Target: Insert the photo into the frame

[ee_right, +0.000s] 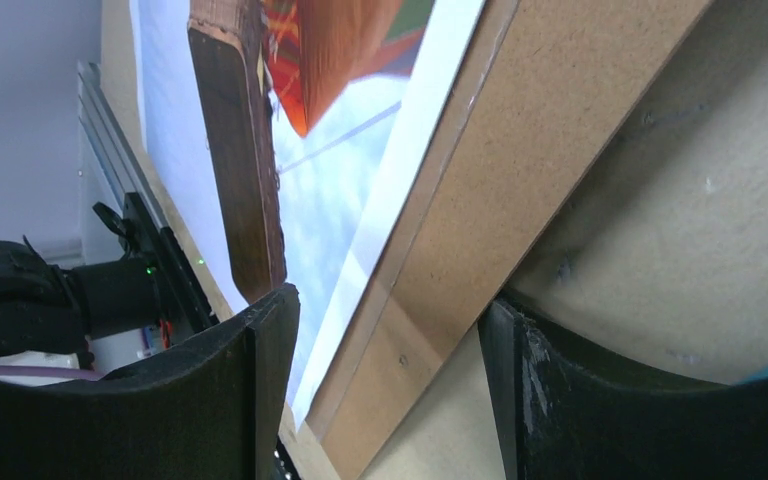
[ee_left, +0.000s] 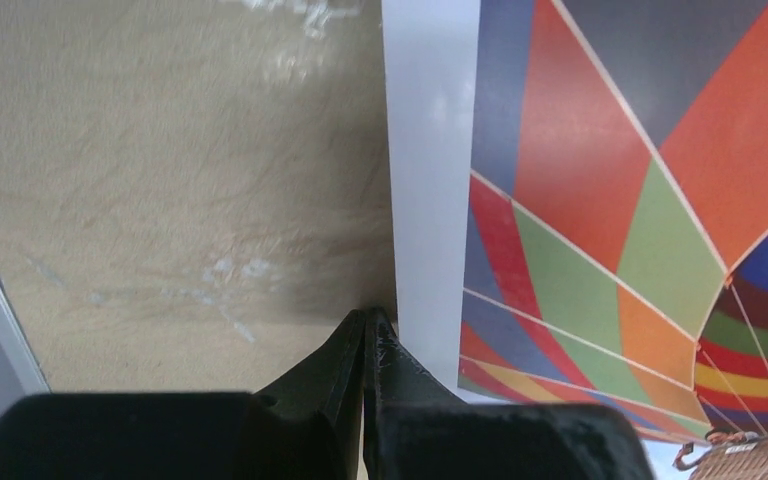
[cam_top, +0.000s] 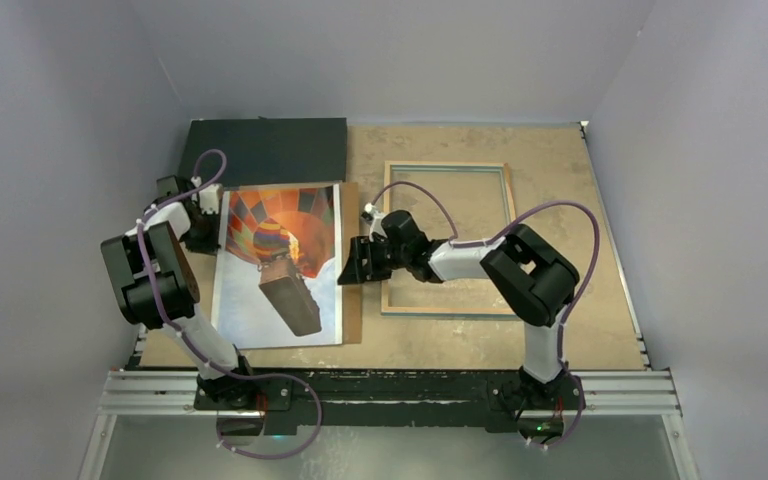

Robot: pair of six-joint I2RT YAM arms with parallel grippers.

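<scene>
The photo (cam_top: 278,265), a hot-air balloon print, lies on a brown backing board (cam_top: 352,300) left of centre. The frame (cam_top: 448,166) lies flat to its right, with the table showing through it. My left gripper (cam_top: 214,230) is shut. Its tips (ee_left: 370,322) rest on the table against the white left border of the photo (ee_left: 610,200), with nothing seen between them. My right gripper (cam_top: 346,265) is open. In the right wrist view its jaws (ee_right: 388,305) straddle the right edge of the board (ee_right: 520,150) and of the photo (ee_right: 340,170).
A dark flat box (cam_top: 265,150) lies at the back left, touching the photo's far edge. Grey walls close in on the left, back and right. A metal rail (cam_top: 390,392) runs along the near edge. The right arm's cable (cam_top: 560,215) loops over the frame.
</scene>
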